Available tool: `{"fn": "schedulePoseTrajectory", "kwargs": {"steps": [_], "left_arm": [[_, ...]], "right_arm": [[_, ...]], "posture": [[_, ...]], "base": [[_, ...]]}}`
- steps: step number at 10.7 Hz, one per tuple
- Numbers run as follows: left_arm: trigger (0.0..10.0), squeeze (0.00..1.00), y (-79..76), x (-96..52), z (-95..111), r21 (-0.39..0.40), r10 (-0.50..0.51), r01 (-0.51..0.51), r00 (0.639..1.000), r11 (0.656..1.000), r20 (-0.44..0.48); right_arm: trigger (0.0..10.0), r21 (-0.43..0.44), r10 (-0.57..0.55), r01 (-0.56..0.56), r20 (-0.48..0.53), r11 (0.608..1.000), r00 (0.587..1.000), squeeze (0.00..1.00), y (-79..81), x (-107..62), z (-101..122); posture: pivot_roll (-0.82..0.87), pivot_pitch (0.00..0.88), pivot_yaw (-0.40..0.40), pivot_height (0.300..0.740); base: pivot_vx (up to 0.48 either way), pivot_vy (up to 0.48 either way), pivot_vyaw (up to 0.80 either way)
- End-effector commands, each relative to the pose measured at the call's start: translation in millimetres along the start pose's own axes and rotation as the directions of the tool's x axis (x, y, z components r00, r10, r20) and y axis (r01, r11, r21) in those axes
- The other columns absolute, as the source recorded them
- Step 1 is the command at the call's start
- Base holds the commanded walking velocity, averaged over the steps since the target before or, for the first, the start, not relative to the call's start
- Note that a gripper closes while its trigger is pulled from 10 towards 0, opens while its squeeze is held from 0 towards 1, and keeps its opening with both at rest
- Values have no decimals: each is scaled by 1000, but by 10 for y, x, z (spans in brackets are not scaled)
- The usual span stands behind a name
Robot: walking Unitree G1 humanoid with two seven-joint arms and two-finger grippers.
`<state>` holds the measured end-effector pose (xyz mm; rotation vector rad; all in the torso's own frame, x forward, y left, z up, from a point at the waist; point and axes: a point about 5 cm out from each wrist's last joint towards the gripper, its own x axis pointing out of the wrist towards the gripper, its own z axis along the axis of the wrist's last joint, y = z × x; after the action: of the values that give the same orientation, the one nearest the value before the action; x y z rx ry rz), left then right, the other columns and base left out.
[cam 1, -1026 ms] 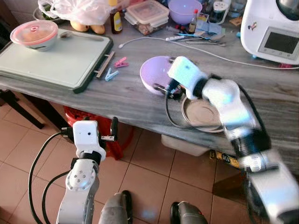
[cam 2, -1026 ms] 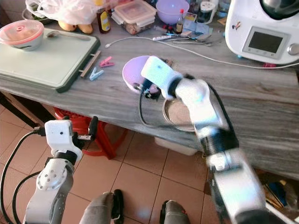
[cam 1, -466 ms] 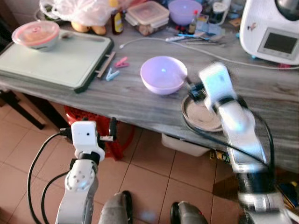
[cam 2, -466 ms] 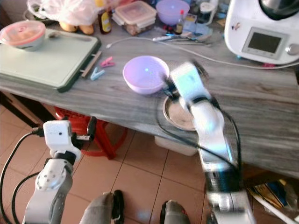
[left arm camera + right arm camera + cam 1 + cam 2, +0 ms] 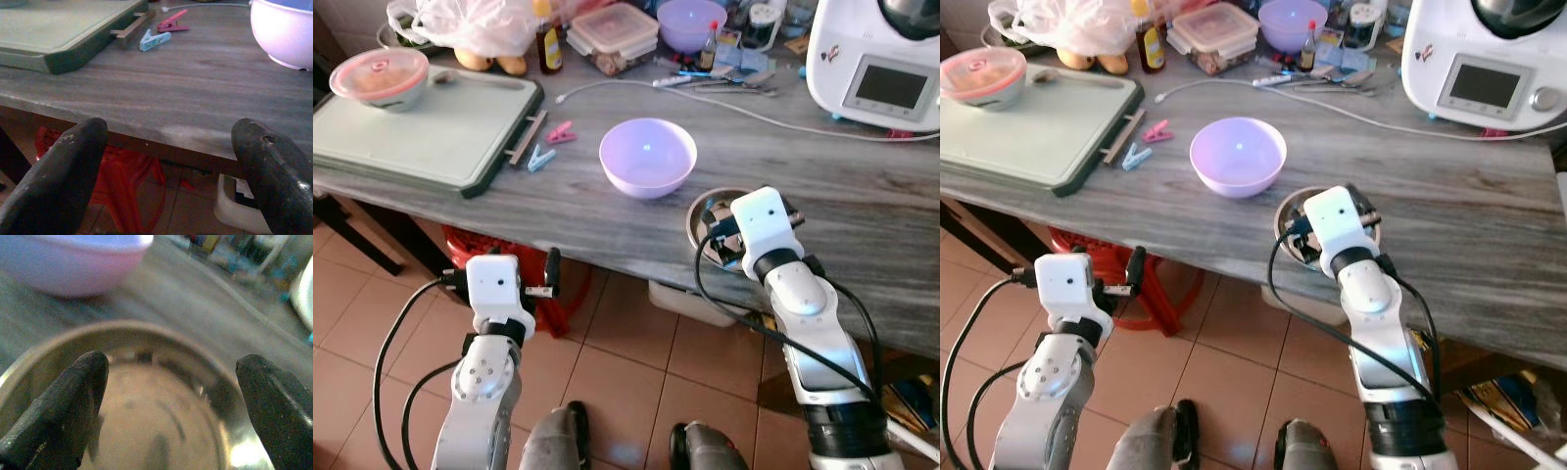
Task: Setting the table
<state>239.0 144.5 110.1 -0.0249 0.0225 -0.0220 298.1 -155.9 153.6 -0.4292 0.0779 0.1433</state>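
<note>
1. Left gripper hangs idle below the desk's near edge, fingers spread wide w/ nothing between them, over the tiled floor.
2. Right gripper hovers just over the metal dish at the desk's near edge, fingers released and wide apart, straddling the dish w/o touching its rim as far as the wrist view shows.
3. Metal dish sits right at the near edge of the desk, just beside the purple bowl, which stands a bit further in, upright and empty.
4. Risk: dish is so close to the edge that a sideways nudge from a finger could push it off onto the floor. A grip on the thin rim only may slip, since polished metal looks slick.
5. Risk: the arm's black cable loops near the edge; it could snag on the desk lip as the arm moves.
6. Further in: two clothes pegs beside the green tray; white cord runs across toward the far edge, so a swing that way could catch it.
7. Far edge: covered bowl, lidded box, second purple bowl, white appliance.
8. Hard to tell: the wrist housing hides most of the dish in the head views; the far-edge clutter is too small to name; the wrist view is blurred.
</note>
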Motion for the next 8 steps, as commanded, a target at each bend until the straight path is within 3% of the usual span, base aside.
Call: {"fn": "schedulePoseTrajectory", "kwargs": {"steps": [1, 5, 8], "left_arm": [[10000, 0, 5, -20, -18, -5, -7, 7, 1000, 1000, -13], [10000, 0, 10, -36, -18, -2, -2, 2, 1000, 1000, -20], [10000, 0, 21, -30, -23, 6, 1, -1, 1000, 1000, -26]], "right_arm": [[10000, 13, -1, 1, -16, 1000, 1000, 0, -9, -19, -6], [10000, 166, 52, -30, -126, 986, 991, 0, 32, 52, -94], [10000, 236, 128, -100, -105, 966, 986, 0, 115, 129, 17]], "posture": [[24, 176, 34, 740], [30, 183, 32, 740], [35, 184, 30, 740]], "base": [[0, 0, 0], [0, 0, 0], [0, 0, 0]]}}
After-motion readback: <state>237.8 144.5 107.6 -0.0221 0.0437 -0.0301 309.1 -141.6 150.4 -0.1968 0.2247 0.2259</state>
